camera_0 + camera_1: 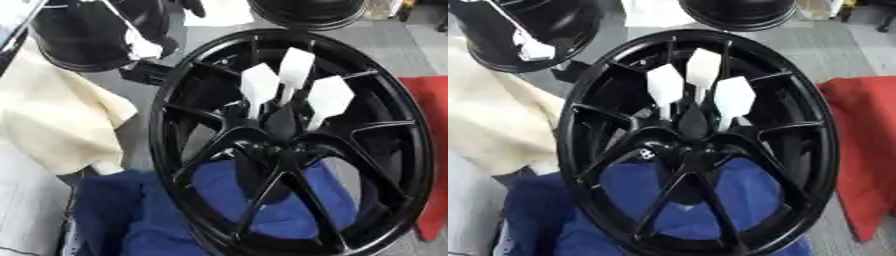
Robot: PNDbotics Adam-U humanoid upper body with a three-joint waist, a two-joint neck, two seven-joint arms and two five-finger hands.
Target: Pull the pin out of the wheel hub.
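Pins with flat white paddle-shaped heads, three of them, stand side by side in the centre of the black wheel hub [289, 145]: a left pin [259, 86], a taller middle pin [296, 67] and a right pin [331, 97], their stems going down into the hub's middle. The hub lies spokes up on a blue cloth [157, 215]. A cream cloth [52, 115] lies to its left, a red cloth [864, 145] to its right. No robot hand shows, so its state cannot be told.

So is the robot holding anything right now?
No. Neither robot hand shows in these views, so nothing is seen held. Three white pins stand untouched in the black wheel hub.
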